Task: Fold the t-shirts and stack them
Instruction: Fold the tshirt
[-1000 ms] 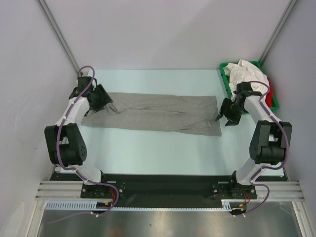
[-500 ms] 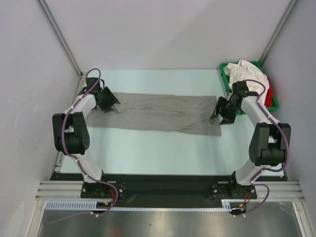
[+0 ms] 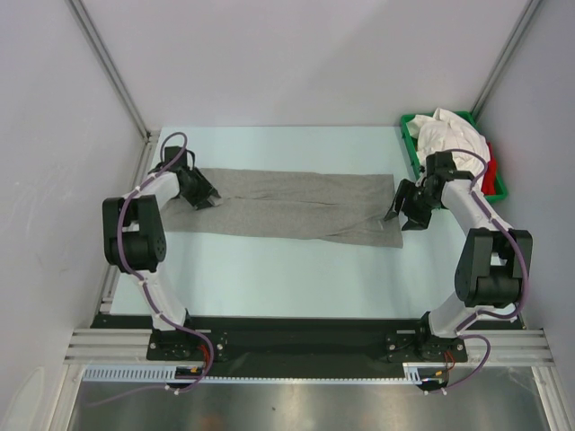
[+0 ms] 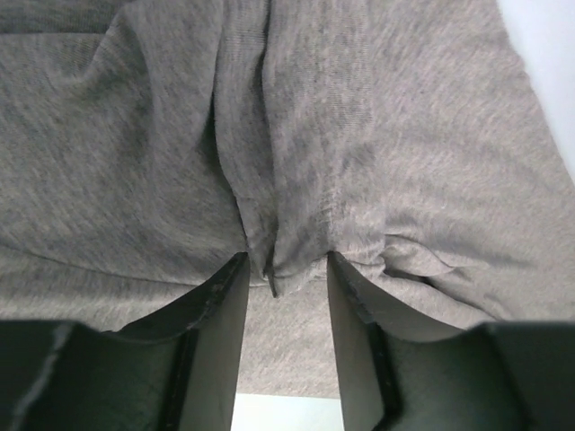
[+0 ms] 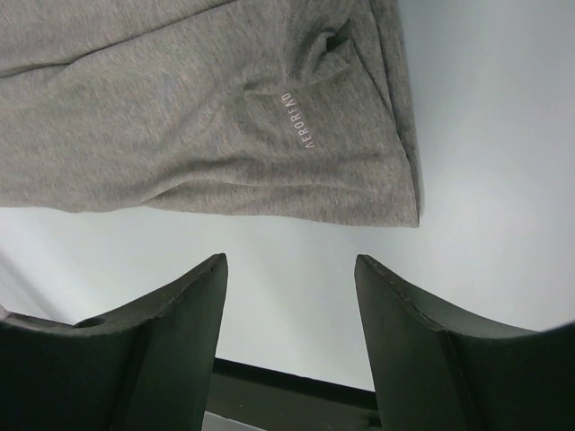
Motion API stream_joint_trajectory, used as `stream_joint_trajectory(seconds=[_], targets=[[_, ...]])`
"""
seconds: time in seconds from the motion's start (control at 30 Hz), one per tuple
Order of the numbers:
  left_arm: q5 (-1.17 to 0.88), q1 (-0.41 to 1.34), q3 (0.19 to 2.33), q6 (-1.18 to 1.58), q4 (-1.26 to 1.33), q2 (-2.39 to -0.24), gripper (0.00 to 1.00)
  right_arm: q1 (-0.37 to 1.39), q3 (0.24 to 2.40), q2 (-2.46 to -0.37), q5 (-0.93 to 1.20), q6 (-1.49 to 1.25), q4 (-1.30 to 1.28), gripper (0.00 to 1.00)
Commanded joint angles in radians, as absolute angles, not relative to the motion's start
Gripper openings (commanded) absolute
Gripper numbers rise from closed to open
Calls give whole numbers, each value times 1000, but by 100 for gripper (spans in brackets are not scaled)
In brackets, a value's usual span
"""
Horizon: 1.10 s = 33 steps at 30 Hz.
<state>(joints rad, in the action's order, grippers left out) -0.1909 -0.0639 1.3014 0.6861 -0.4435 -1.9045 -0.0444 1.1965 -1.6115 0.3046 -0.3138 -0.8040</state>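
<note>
Left gripper (image 3: 199,191) (image 4: 286,269) low on the cloth, fingers drawn in on a raised ridge of the grey t-shirt (image 3: 296,205) (image 4: 404,162). Fabric is bunched between the two tips and creases run away from the pinch. Beyond the tips, grey cloth fills almost the whole left wrist view. A thin strip of pale tabletop (image 3: 287,269) shows back between the fingers.

Right gripper (image 3: 406,208) (image 5: 289,260) spread wide, nothing between the fingers, over bare tabletop (image 5: 485,135). The shirt's near hem (image 5: 180,117) lies just ahead of its fingertips, apart from them. The shirt corner sits ahead and slightly to the side of one finger. Small pale lettering (image 5: 299,121) is printed on the cloth ahead of the tips.

Top view: the shirt lies as a long flat band between the two grippers. The left gripper is on one end, the right gripper beside the other end.

Green tray (image 3: 411,148) stands beyond the right gripper, at the far corner of the tabletop. White t-shirts (image 3: 445,130) are heaped in it. A red t-shirt (image 3: 491,175) shows at the tray's outer edge, partly hidden by the arm.
</note>
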Motion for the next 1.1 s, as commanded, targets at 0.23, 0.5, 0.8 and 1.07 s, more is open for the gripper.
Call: stream_joint_trajectory(seconds=[0.23, 0.5, 0.8, 1.07], targets=[[-204, -40, 1376, 689, -433, -1937, 19, -48, 1200, -1577, 318, -322, -793, 65], [-170, 21, 1414, 663, -483, -1888, 4, -41, 1201, -1585, 324, -322, -790, 65], [-104, 72, 1388, 669, -538, -1803, 0, -41, 1198, -1591, 331, -308, -792, 65], [-66, 86, 1344, 666, -568, -1746, 0, -41, 1193, -1595, 347, -295, -788, 65]])
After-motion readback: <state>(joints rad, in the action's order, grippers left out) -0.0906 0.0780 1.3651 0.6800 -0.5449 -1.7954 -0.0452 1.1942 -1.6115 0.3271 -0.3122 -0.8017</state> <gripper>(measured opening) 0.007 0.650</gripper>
